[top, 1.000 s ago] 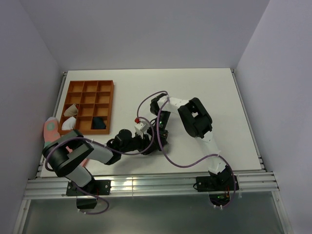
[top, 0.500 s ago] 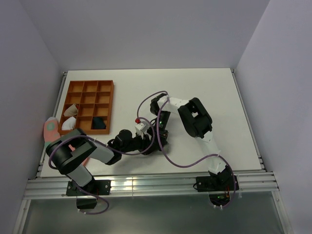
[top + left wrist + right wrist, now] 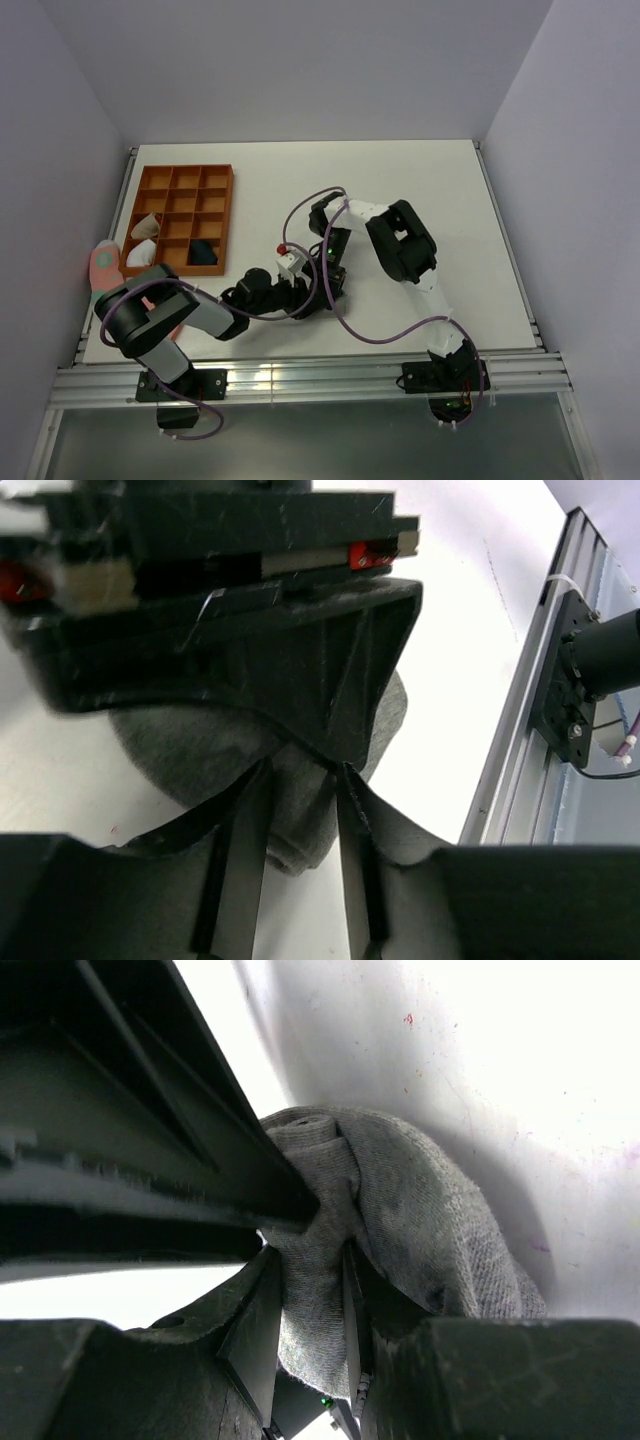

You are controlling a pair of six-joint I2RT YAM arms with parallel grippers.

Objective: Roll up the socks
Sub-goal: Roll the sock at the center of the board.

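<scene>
Both grippers meet at the middle of the table in the top view, and they hide the socks there. My left gripper comes in from the left and my right gripper reaches down from behind. In the left wrist view a grey sock lies bunched on the white table, and my left gripper is part open at a rolled fold of it. In the right wrist view the same grey sock is pinched between the fingers of my right gripper. The two grippers touch or nearly touch.
An orange compartment tray stands at the back left. It holds two pale bundles and a dark blue bundle. A pink sock lies left of the tray at the table's edge. The aluminium rail runs along the near edge.
The left arm's elbow has swung slightly to the right, over the pink sock. Both grippers stay in place at the grey sock.
</scene>
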